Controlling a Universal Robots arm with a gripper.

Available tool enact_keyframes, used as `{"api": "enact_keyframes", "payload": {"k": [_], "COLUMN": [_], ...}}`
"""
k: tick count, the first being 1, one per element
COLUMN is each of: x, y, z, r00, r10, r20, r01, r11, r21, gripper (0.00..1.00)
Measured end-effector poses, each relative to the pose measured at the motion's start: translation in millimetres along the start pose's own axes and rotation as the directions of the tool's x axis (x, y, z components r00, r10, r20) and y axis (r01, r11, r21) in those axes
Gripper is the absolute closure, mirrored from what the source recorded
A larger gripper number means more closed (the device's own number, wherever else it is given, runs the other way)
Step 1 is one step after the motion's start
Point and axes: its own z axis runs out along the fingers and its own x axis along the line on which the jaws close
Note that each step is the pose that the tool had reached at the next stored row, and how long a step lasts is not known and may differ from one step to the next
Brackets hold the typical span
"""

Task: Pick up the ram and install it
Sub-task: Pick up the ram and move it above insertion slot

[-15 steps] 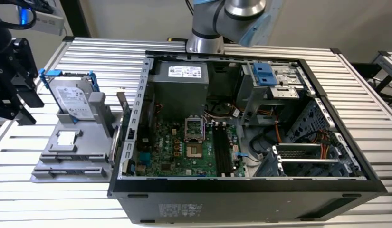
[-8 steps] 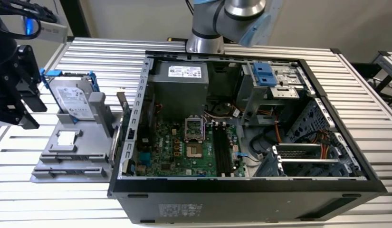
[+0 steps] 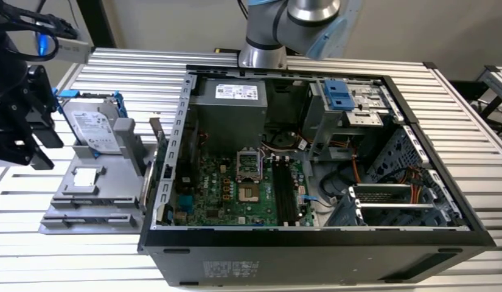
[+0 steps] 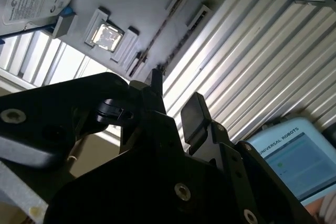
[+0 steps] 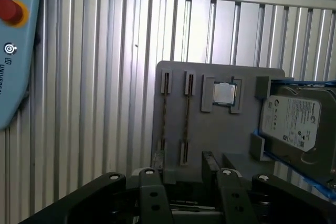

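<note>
**Ribbed metal bench [image 3: 470, 131]: gripper [image 5: 186, 179] wide open, ram [image 5: 187, 114] in its tray [image 5: 220, 129]**

Aluminium slats run under everything. In the first wrist view the gripper's two black fingers [image 5: 152, 195] stand well apart with nothing between them. Just beyond them lies the gray tray. The ram stands on edge in the tray's slotted holders, with a second thin stick [image 5: 164, 111] parallel just beside it. Seen edge-on, neither shows its colour. A square processor chip [image 5: 224, 94] sits in a recess next along the tray, then a silver hard drive [image 5: 294, 121] in a blue frame. A light-blue teach pendant [image 5: 16, 51] lies on the slats apart from the tray.

In the exterior view the gripper hangs at the frame's far left, the tray at lower left. An open computer case [image 3: 316, 255] fills the centre, its long black memory slots [image 3: 285, 191] bare. The arm's base [image 3: 263, 52] rises at top centre.
</note>
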Motion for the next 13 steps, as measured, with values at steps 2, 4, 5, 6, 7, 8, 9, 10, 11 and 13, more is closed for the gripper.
{"api": "enact_keyframes", "payload": {"k": [2, 4, 5, 6, 7, 8, 9, 10, 11, 13], "x": [0.1, 0.2, 0.2, 0.2, 0.3, 0.3, 0.3, 0.4, 0.4, 0.5], "y": [0.0, 0.0, 0.0, 0.0, 0.0, 0.0, 0.0, 0.0, 0.0, 0.0], "z": [2.2, 4.5, 5.6, 6.7, 8.0, 9.2, 10.5, 11.9, 13.2, 16.0], "r00": [1.0, 1.0, 1.0, 1.0, 1.0, 1.0, 1.0, 1.0, 1.0, 1.0], "r10": [0.0, 0.001, 0.001, 0.001, 0.002, 0.002, 0.002, 0.002, 0.003, 0.003], "r20": [-0.0001, -0.0001, -0.0001, -0.0001, -0.0001, -0.0001, -0.0001, 0.0, -0.0001, 0.0], "r01": [0.0, -0.001, -0.001, -0.001, -0.002, -0.002, -0.002, -0.002, -0.003, -0.003], "r11": [1.0, 1.0, 1.0, 1.0, 1.0, 1.0, 1.0, 1.0, 1.0, 1.0], "r21": [-0.0001, -0.0001, -0.0001, -0.0001, 0.0, -0.0001, -0.0001, -0.0001, -0.0002, -0.0001], "gripper": [0.0, 0.0, 0.0, 0.0, 0.0, 0.0, 0.0, 0.0, 0.0, 0.0]}}
